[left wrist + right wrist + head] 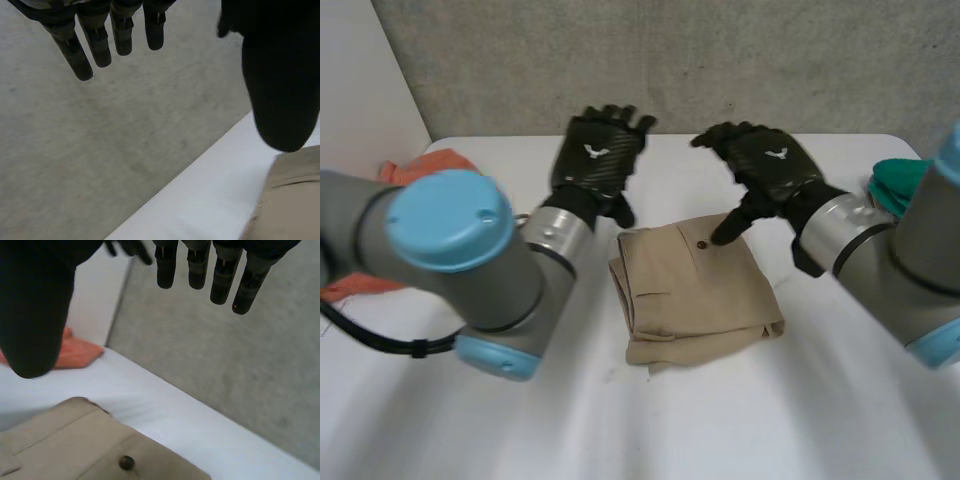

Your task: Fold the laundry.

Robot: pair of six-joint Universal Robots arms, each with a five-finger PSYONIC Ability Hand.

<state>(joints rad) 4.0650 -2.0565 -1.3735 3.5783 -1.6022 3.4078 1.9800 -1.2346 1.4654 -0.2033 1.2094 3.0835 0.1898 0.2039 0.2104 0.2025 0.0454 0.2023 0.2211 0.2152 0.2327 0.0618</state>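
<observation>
Standing by the white table [620,420], I see the tan garment [695,295] near its middle, between the two arms. It is already folded into a thick, roughly square packet. Its layered edges are stacked at the side facing the left arm, and one lower corner sticks out unevenly. The left hand [598,155] hangs beyond the packet's far edge, fingers straight and spread, holding nothing. The right hand [765,165] is equally open and empty, with its thumb pointing down near the small dark button [702,244]. I can't tell whether the thumb touches the cloth. If another fold is due, I'd say both hands should pinch every layer at the far corners and lift together so the edges stay aligned.
</observation>
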